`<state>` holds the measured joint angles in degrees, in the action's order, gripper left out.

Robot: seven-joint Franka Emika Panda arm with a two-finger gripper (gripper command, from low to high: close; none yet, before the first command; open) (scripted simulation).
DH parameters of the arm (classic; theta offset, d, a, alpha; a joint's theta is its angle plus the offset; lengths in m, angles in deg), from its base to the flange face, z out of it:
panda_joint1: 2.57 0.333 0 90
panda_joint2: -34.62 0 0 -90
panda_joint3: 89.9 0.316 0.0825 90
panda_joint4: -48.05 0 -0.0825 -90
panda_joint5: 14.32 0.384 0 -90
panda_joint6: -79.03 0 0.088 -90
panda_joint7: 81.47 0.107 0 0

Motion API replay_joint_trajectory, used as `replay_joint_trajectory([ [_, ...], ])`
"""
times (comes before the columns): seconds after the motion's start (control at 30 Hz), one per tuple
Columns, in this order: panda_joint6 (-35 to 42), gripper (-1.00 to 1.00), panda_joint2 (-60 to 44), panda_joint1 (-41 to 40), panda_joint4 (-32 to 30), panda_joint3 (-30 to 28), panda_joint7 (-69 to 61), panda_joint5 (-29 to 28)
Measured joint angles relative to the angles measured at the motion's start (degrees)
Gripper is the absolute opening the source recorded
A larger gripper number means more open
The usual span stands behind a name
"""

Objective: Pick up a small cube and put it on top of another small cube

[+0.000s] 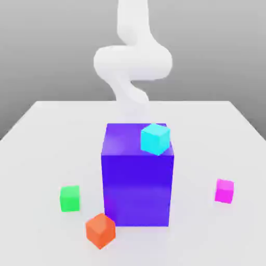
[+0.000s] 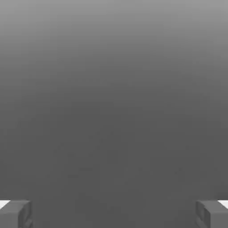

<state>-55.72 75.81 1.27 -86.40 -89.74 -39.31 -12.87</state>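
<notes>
Cubes, magenta (image 1: 224, 190) and green (image 1: 69, 198), sit well apart beside block (image 1: 137, 182).

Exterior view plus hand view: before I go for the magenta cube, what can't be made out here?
- Gripper: in the hand view the picture edge cuts the open fingers to stubs.
- Big blue-purple block: in the exterior view it hides the table behind it.
- Arm: its base sits behind the block.
- Magenta cube, green cube: far faces unseen.
</notes>
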Motion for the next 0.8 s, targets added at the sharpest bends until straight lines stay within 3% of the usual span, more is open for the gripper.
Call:
replay_joint_trajectory([
  [0.53,-18.97,0.00,-29.78,21.54,-17.09,7.27,-20.81,5.66],
  [0.67,-23.83,0.00,-37.13,25.29,-21.38,10.69,-23.29,3.34],
  [0.8,-28.87,0.00,-44.66,29.60,-24.91,11.20,-22.02,-3.58],
])
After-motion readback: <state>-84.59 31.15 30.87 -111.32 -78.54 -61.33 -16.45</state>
